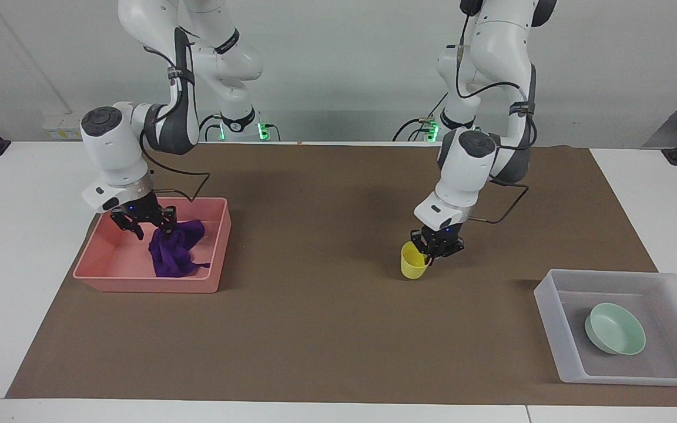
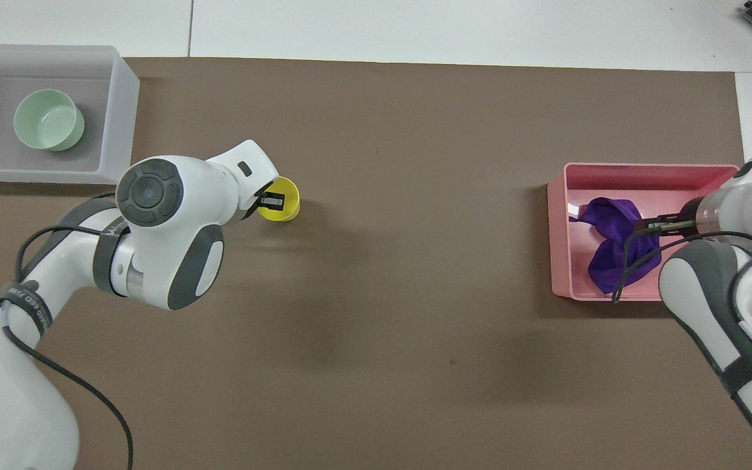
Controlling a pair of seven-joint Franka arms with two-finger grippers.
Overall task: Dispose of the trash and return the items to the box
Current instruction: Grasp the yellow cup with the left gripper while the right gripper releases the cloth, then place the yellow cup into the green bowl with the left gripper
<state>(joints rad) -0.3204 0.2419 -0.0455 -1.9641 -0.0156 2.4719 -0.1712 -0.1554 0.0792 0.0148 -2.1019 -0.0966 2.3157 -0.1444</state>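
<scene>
Bright, even light (soft shadows), perhaps slight glare

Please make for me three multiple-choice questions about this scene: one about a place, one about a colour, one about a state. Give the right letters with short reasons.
1. Where is the mint-green bowl?
A) in the pink tray
B) in the grey-white box
C) held in the air by an arm

2. What colour is the tray that holds the purple cloth?
A) pink
B) blue
C) white

3. What is the left gripper doing?
A) hanging open over the bowl
B) closed on the rim of the yellow cup
C) closed on the cloth

Answers:
1 B, the bowl lies inside the box at the left arm's end of the table.
2 A, the cloth lies in the pink tray, under the open right gripper.
3 B, one finger is inside the cup, clamping its wall.
</scene>
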